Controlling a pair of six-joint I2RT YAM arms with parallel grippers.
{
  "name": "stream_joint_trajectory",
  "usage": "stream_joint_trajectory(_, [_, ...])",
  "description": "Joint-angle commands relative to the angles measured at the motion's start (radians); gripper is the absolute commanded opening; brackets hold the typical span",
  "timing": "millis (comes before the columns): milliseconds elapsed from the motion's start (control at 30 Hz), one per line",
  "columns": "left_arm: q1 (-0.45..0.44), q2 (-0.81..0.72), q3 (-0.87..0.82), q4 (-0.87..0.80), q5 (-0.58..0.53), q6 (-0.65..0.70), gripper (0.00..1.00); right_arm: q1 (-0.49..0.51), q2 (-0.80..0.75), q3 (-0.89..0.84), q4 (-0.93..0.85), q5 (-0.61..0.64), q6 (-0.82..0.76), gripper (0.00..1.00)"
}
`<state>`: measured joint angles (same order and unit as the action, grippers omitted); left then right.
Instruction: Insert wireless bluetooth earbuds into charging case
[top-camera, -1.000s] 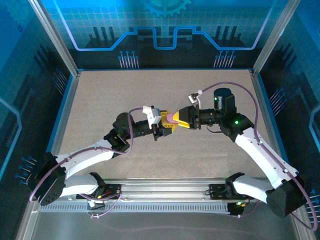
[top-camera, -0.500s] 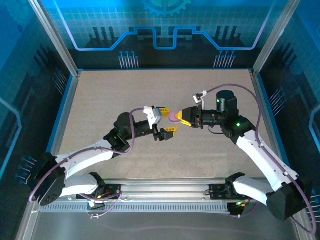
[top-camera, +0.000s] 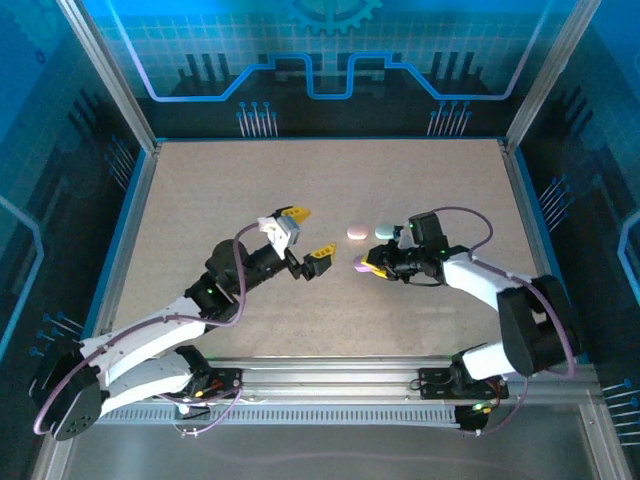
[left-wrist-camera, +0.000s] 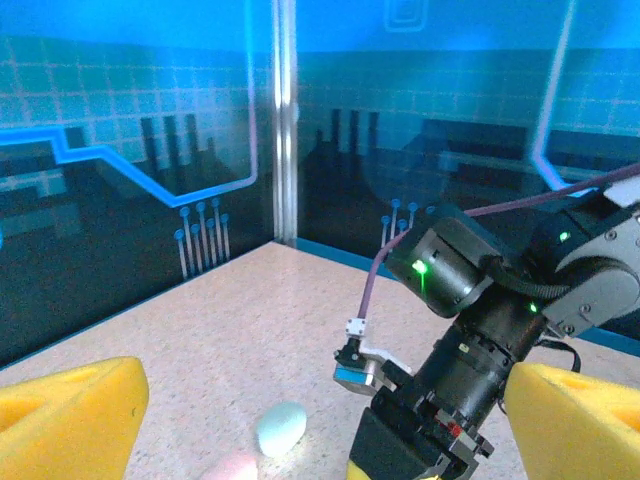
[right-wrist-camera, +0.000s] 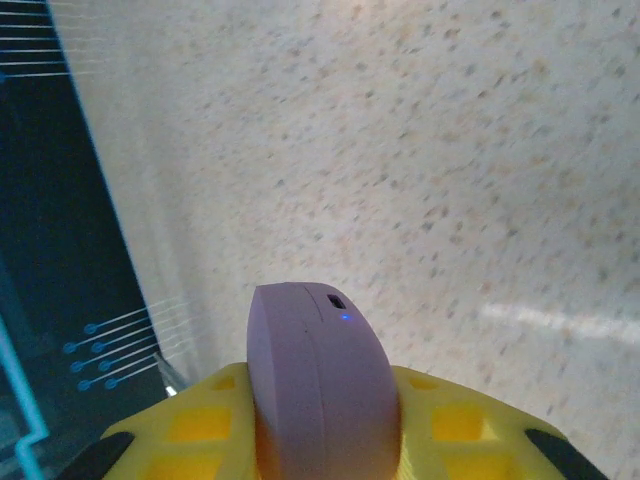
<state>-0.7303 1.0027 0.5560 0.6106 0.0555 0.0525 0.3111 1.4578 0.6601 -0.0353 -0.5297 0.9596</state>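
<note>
Purple case (right-wrist-camera: 320, 390): likely light, smooth, slippery pebble; pinched across its broad faces by right fingers (right-wrist-camera: 190, 425). Left fingers (top-camera: 296, 213) wide apart, empty. Buds perhaps inside; cannot tell.

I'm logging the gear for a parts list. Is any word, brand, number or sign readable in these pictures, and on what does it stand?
No readable text on anything here.
purple case, clamped in the right gripper: no print, only a small blue light.
pink case and mint case on the table: too small to tell.
back wall: line and gear graphics, no words.
</note>
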Motion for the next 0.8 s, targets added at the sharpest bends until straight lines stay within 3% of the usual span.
stream_joint_trajectory(0, [-0.002,-0.016,0.001,-0.052,-0.082,-0.014,0.93,-0.001,0.095,0.015,0.145,0.023,-0.041,0.16])
stream_joint_trajectory(233, [0.005,-0.038,0.013,-0.119,-0.123,-0.005,0.95,0.011,0.259,0.036,0.21,0.018,-0.049,0.2])
stream_joint_trajectory(400, [0.019,-0.045,0.014,-0.167,-0.19,-0.005,0.96,0.008,0.208,0.047,0.052,0.093,-0.116,0.47])
stream_joint_trajectory(500, [0.057,-0.047,0.007,-0.199,-0.244,-0.025,0.97,-0.006,0.13,0.078,-0.114,0.175,-0.175,0.58])
stream_joint_trajectory(633, [0.167,-0.051,-0.013,-0.269,-0.338,-0.089,0.99,-0.039,-0.018,0.148,-0.348,0.353,-0.269,0.64])
stream_joint_trajectory(767, [0.33,-0.028,-0.047,-0.371,-0.454,-0.137,0.99,-0.063,-0.199,0.213,-0.496,0.763,-0.383,0.66])
